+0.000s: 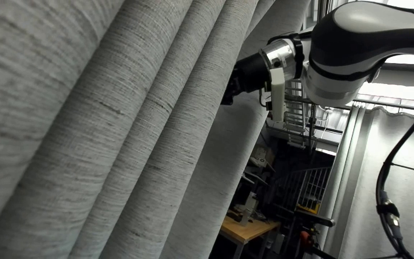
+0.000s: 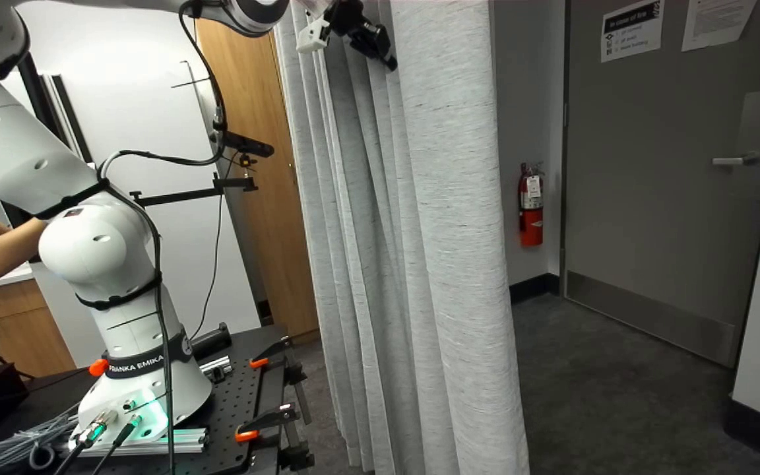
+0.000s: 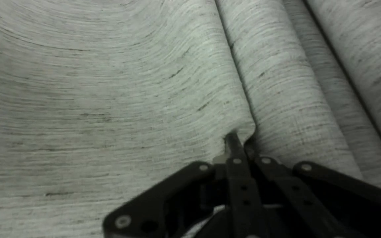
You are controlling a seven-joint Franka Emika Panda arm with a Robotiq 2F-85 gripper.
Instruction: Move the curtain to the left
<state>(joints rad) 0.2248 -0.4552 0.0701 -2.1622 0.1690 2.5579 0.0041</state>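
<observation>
The grey woven curtain (image 1: 149,118) fills the left half of an exterior view in long slanting folds. It hangs in deep vertical folds in the middle of an exterior view (image 2: 452,198) and fills the wrist view (image 3: 94,115). My gripper (image 3: 243,147) is shut on a fold of the curtain, which is pinched between the fingertips. In an exterior view the gripper (image 1: 228,97) reaches behind a fold, so its fingertips are partly hidden. It also shows at the top of an exterior view (image 2: 386,58), against the curtain's upper part.
The robot base stands on a black table (image 2: 241,369) with clamps at its edge. A grey door (image 2: 650,198) and a fire extinguisher (image 2: 530,208) are beyond the curtain. A second curtain (image 1: 390,162) and a wooden desk (image 1: 250,230) show behind the arm.
</observation>
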